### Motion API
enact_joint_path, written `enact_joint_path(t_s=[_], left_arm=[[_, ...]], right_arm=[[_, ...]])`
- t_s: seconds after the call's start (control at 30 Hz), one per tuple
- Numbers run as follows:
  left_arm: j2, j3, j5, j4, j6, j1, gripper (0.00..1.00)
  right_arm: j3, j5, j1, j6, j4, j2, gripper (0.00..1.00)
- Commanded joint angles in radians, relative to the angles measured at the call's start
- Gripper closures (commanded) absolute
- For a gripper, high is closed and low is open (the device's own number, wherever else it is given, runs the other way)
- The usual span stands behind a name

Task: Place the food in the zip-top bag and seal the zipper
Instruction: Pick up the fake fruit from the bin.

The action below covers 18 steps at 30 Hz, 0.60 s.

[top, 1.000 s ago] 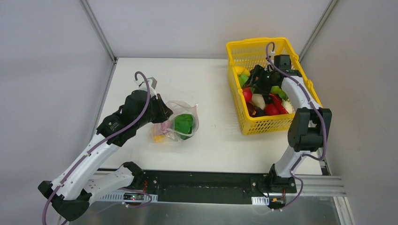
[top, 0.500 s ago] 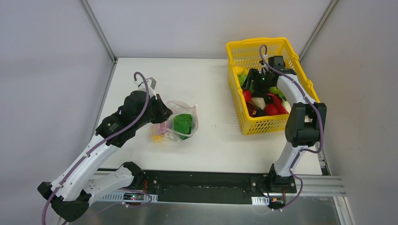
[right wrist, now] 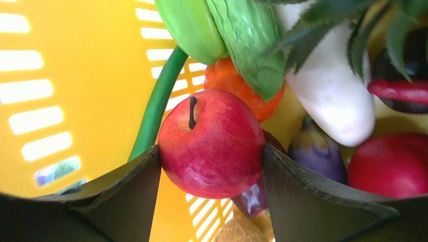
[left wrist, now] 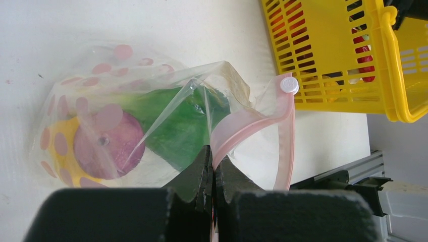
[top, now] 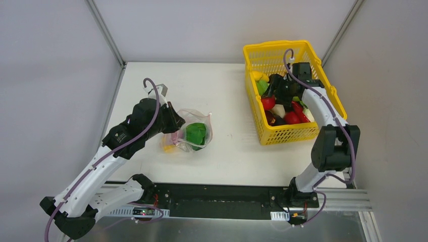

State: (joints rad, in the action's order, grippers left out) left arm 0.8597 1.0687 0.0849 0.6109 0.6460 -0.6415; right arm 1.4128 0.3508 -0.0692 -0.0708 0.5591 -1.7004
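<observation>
The clear zip-top bag [top: 189,131] with pink dots lies on the white table left of centre, mouth open. It holds a green vegetable [left wrist: 179,123], a purple-pink fruit [left wrist: 108,146] and a yellow piece. My left gripper [left wrist: 213,166] is shut on the pink zipper strip [left wrist: 247,123] at the bag's mouth edge. My right gripper [right wrist: 212,156] is shut on a red apple [right wrist: 212,143] and holds it among the other food in the yellow basket; the apple also shows in the top view [top: 268,102].
The yellow lattice basket [top: 303,132] stands at the back right, with several toy foods: green, white, red, orange and dark purple pieces. A white slider tab [left wrist: 289,84] sits at the zipper's end. The table's right edge and metal rail lie past the basket.
The right gripper has shifted a little sideways within the basket with the red apple between its fingers. The left arm and the bag have hardly moved.
</observation>
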Motion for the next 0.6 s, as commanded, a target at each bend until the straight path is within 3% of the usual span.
enact_joint_path(t_s=[0.0,0.37,0.57], left_arm=[[-0.010,-0.005,-0.002,-0.034,0.018,-0.001,1.00],[0.003,0.005,-0.038,-0.042,0.012,-0.001,1.00],[0.001,0.010,-0.046,-0.042,0.007,-0.001,1.00]], right_arm=[[-0.078,-0.101,-0.001,-0.037,-0.098,0.164,0.50],[-0.200,-0.129,0.000,-0.112,-0.253,0.432,0.53],[-0.213,-0.039,0.000,-0.152,-0.285,0.553,0.52]])
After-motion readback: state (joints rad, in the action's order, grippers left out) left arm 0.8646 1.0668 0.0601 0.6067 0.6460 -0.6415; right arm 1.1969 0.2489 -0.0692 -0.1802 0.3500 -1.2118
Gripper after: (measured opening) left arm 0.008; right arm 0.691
